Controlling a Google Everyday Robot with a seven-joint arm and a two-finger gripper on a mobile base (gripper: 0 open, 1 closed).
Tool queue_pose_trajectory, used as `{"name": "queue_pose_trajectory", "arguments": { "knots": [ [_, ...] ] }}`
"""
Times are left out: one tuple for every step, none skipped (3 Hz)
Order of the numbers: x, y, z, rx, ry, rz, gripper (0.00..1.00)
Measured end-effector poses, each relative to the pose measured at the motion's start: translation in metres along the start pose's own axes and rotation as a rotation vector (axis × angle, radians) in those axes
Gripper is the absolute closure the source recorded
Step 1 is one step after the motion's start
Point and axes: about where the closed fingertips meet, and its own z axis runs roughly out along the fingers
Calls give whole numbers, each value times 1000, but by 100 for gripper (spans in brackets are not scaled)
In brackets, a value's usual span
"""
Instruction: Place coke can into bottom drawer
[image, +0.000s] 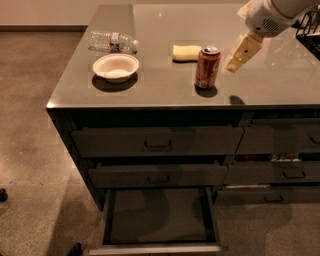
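Observation:
The coke can (207, 66), red-brown with a silver top, stands upright on the grey countertop (165, 85) near its front middle. The bottom drawer (159, 218) is pulled open below it, with a flat dark floor and a pale front rim, and nothing shows inside. My gripper (241, 52), on a white arm coming in from the upper right, hangs above the counter just right of the can and a little in front of it, not touching it. It holds nothing.
A white bowl (116, 67) and a clear water bottle (112, 41) lying on its side are on the counter's left. A yellow sponge (186, 52) lies behind the can. Two closed drawers with bar handles (158, 145) sit above the open one. A dark rack (308, 30) is at the far right.

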Motion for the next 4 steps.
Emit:
{"name": "queue_pose_trajectory", "arguments": {
  "knots": [
    [1, -37, 8, 93, -171, 121, 0],
    [4, -48, 42, 96, -335, 256, 0],
    [2, -48, 73, 69, -400, 321, 0],
    [0, -39, 93, 18, -424, 362, 0]
  ]
}}
